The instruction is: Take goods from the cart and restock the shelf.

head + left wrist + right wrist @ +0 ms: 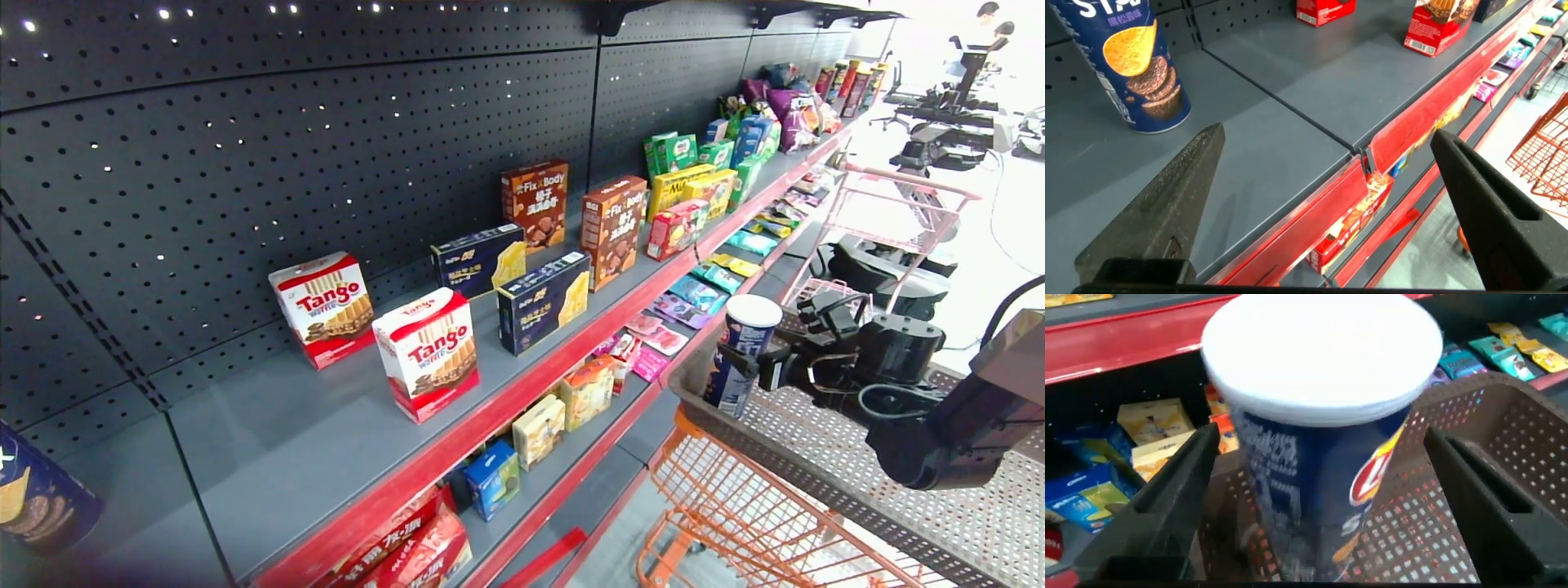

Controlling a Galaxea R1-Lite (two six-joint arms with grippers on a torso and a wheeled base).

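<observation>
The left pincer (1327, 137) is hung spread wide and empty over the front edge of the shelf (1290, 90), with nothing pinched in it. A blue chip canister (1131, 65) is stood upright beyond its tips, toward the back panel and well apart from both. That arm looks parked there, so the bare board under it is probably being left free for the next item. Farther along from that pincer, the wafer boxes (424, 351) are lined up face-out, presumably so the fronts can be read from the aisle. Over at the cart, the right pincer (755, 365) is set around the white-lidded can (747, 327), the thing to be restocked. The can is stood in the corner of the brown basket (816, 465) nearest the shelf and is bracketed at mid-height, one finger each side. Thin slivers of background are seen between fingers and can in the wrist view, so this pincer is judged spread, not yet clamped. Mid-height is likely picked so a tall can isn't tipped when lifted.
</observation>
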